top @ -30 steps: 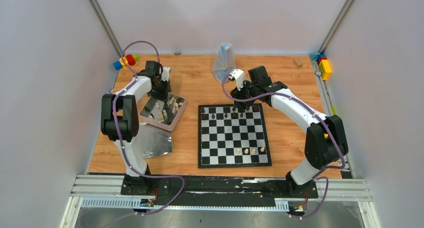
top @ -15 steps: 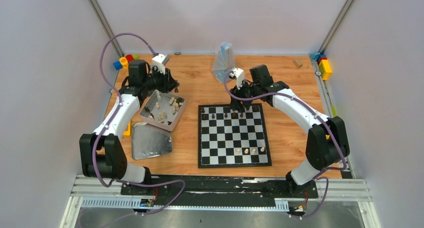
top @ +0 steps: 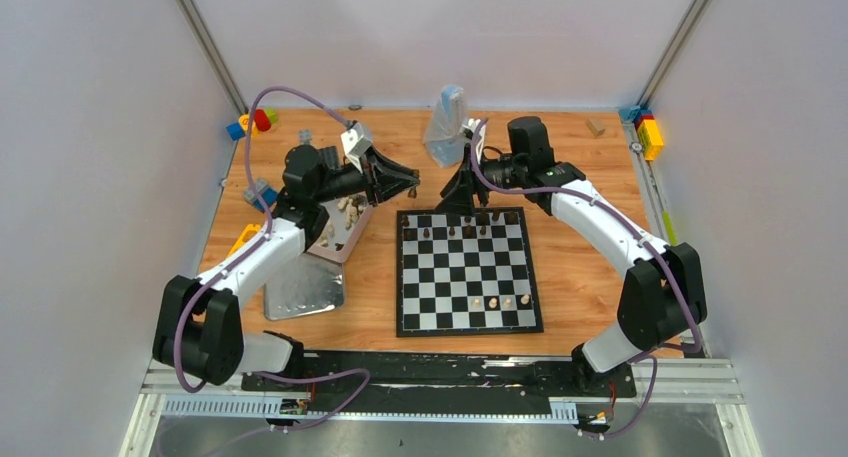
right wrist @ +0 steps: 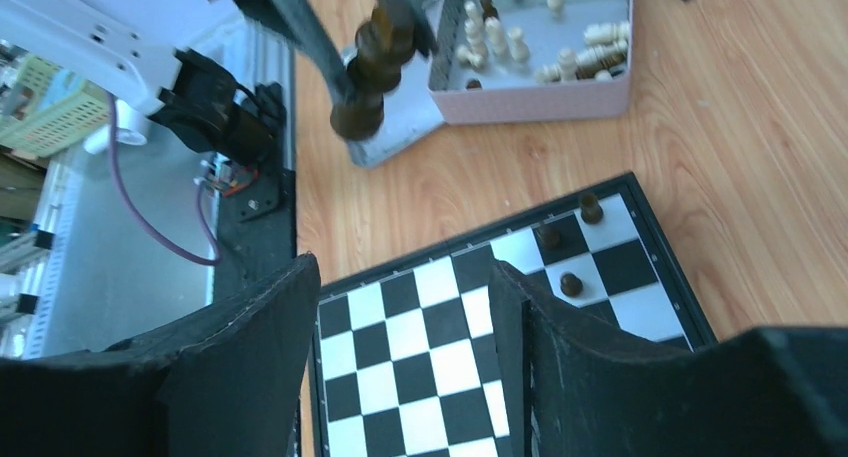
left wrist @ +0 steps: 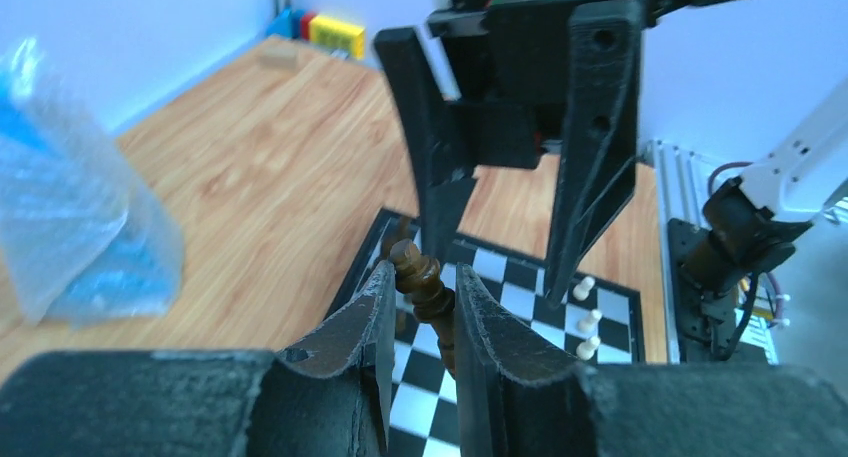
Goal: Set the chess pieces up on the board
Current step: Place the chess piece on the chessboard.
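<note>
Left gripper [left wrist: 422,277] clamps a dark piece [left wrist: 412,257]; right gripper [right wrist: 400,274], jaws apart, faces it just ahead, above board [right wrist: 400,367].

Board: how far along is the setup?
Done: a few dark pieces on the board, far rows, and four cream pieces near the front. In hand: left fingers hold a dark piece before the open right fingers. Left: most squares bare; many pieces sit in the tin.
</note>
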Robot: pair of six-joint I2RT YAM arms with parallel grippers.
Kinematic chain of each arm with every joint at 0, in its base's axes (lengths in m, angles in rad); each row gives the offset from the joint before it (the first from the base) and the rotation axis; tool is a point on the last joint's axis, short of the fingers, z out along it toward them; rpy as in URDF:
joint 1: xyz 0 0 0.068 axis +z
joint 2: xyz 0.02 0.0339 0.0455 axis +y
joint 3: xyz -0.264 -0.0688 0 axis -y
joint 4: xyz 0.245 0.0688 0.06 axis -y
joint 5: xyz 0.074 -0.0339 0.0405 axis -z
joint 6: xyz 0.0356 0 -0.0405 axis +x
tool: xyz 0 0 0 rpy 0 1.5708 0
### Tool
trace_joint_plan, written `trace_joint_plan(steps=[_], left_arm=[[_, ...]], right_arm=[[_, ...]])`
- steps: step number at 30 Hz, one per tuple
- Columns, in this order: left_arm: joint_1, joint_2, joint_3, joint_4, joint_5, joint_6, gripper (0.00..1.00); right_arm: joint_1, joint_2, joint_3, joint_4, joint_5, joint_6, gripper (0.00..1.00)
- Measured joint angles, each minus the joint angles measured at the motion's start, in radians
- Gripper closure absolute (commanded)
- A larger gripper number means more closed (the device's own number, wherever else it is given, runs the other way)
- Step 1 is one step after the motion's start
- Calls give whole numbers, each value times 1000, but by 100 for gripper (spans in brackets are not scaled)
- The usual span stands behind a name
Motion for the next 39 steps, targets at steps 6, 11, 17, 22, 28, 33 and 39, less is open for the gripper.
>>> trace_joint_plan(steps=[6,11,17,22,28,33,39], left_arm=[[-78,38,-31,254,5,-131,93],[-102,62,-51,372,-5,-197,93],[-109,71,-56,432,-25,-222,91],[-113,71,-59,446,-39,-227,90],[-117,71,-69,452,-44,-226,89],[-118,71,-69,454,-47,-224,89],[-122,71,-74,454,-48,-220,88]], right_arm=[[0,0,0,107,-70,105,36],[0,0,0,177,-105,171,38],[0,1,0,239,-135,231,41],[8,7,0,262,-151,257,47],[16,25,1,279,-162,282,56],[16,48,4,285,-178,302,61],[21,56,13,290,-192,317,61]])
